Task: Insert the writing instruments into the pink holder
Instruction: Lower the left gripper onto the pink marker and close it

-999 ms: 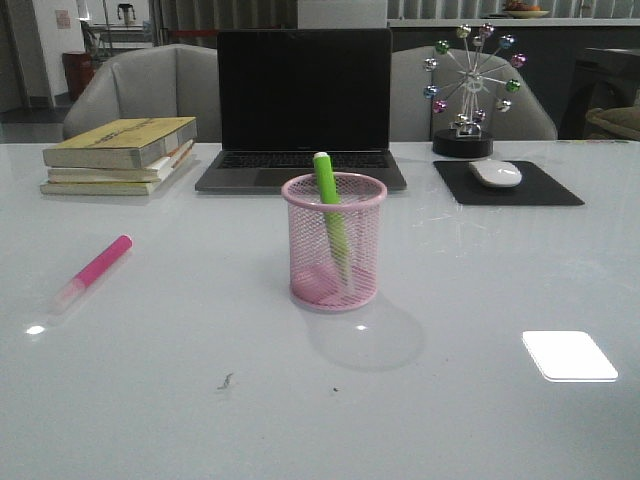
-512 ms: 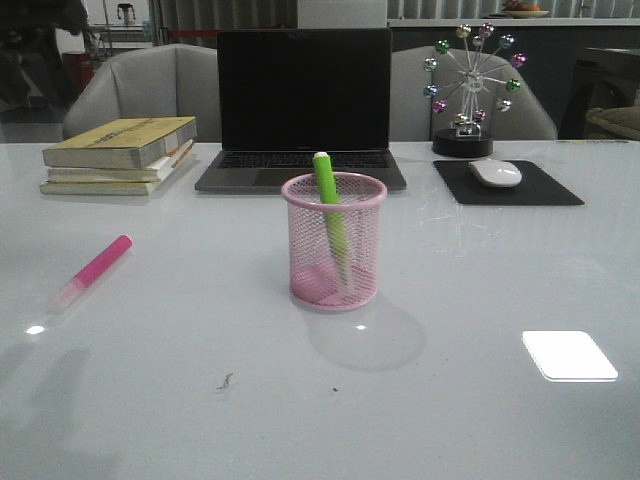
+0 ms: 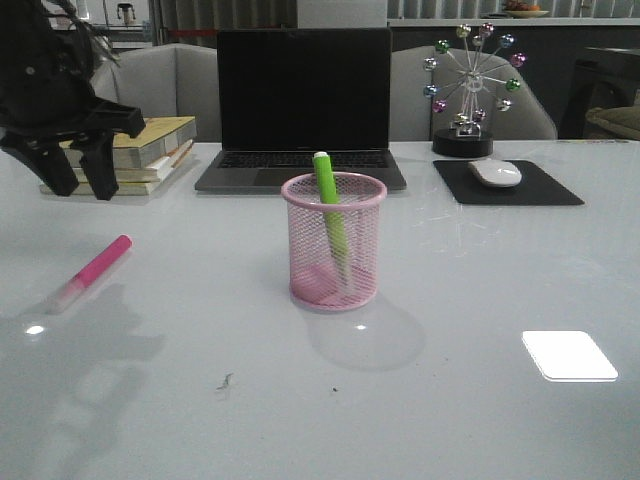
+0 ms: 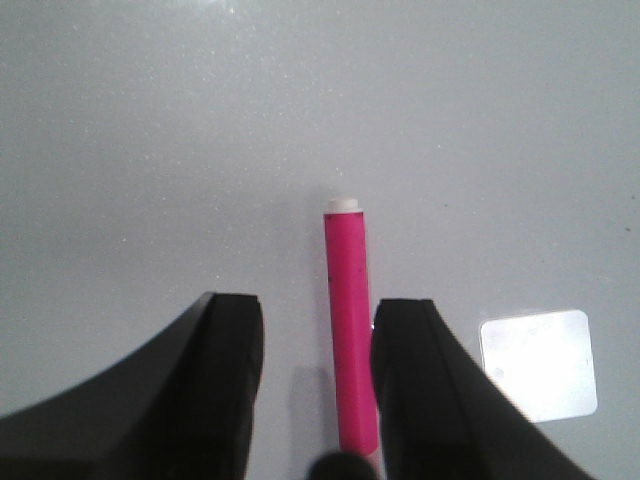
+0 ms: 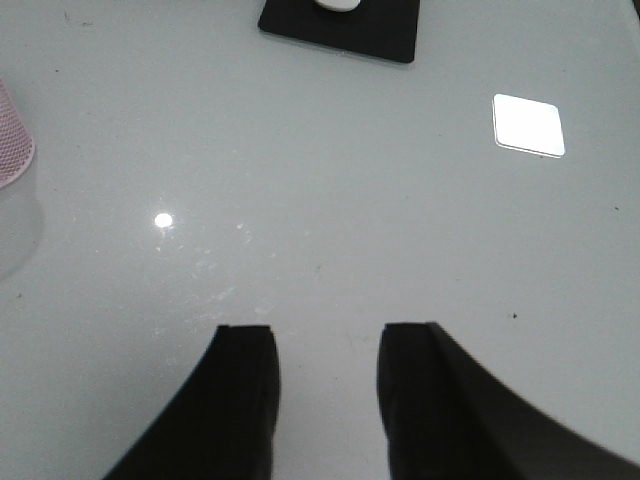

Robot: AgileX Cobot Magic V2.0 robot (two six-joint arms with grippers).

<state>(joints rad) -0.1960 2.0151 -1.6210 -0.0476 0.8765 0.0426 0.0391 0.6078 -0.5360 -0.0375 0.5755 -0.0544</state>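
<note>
Hanging above the far left of the pale counter (image 3: 480, 420) in the front view, the left end effector (image 3: 78, 185) has its two dark fingers spread and holds nothing. The pink highlighter (image 3: 92, 273) lies flat on the counter near it, toward 6 o'clock, apart from the fingers. Its long axis runs from 7 o'clock to 1 o'clock, pale cap at the near end. At centre stands the pink holder (image 3: 334, 243), with the lime green highlighter (image 3: 331, 218) leaning inside it, its top above the rim.

In the left wrist view, the pink highlighter (image 4: 350, 345) lies in the gap between the spread fingers (image 4: 225, 380), closer to one finger, its axis running straight away from the wrist.

In the right wrist view, the right end effector (image 5: 325, 400) is spread and empty above bare counter; an edge of the pink holder (image 5: 12, 150) shows at 9 o'clock.
</note>
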